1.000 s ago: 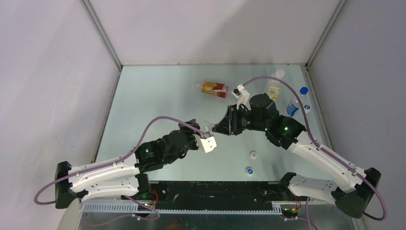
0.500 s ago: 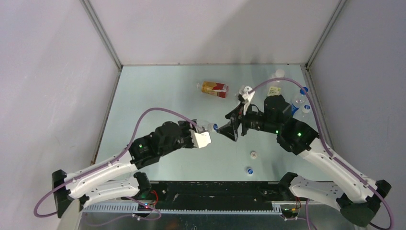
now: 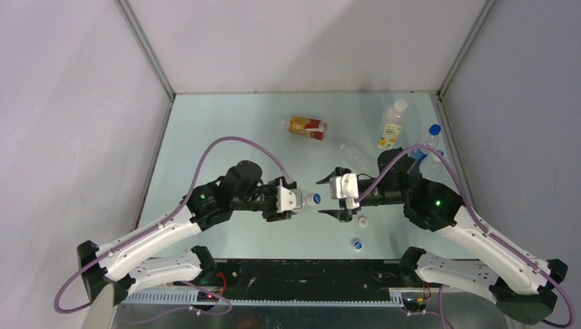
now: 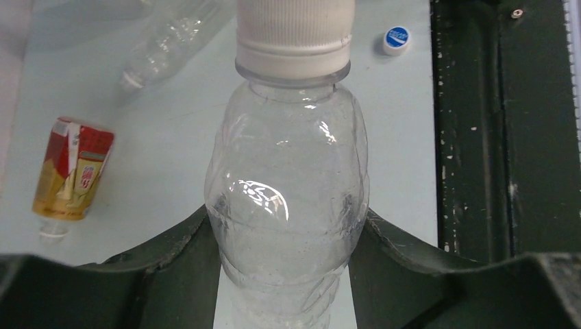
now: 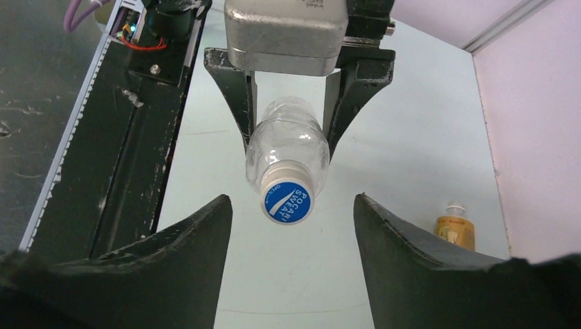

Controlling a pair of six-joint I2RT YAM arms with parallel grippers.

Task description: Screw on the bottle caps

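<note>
1. Bottle cap (image 5: 286,200), blue-topped with ribbed white sides, sits on the neck of a clear bottle (image 4: 288,171). The bottle is held horizontally above the middle of the desk (image 3: 205,137), toward its near edge.
2. Left gripper (image 3: 299,201): jaws clenched across the bottle's lower body. Right gripper (image 3: 327,197): jaws spread wide, facing the cap end-on and touching nothing.
3. Step in hand, as judged: tightening this cap.
   - Keep the cap centred between the spread jaws and advance along the bottle's axis.
   - Close on the ribbed sides only, then turn about that same axis while the left grip resists.
   - An off-axis pull would likely dent the thin wall or twist the bottle loose.
4. How far the thread is already engaged cannot be told.
5. The right wrist view alone shows the cap's printed blue face and its centring between the jaws.
6. The left wrist view alone shows the ribbed skirt and collar sitting square on the neck.
7. Only the top view shows the gap between the two grippers and a loose white cap (image 3: 363,221) by the near edge. It also shows a loose blue cap (image 3: 357,243) beside the white one. An amber bottle (image 3: 307,127) and a second clear bottle (image 3: 353,154) lie nearer the far edge.
</note>
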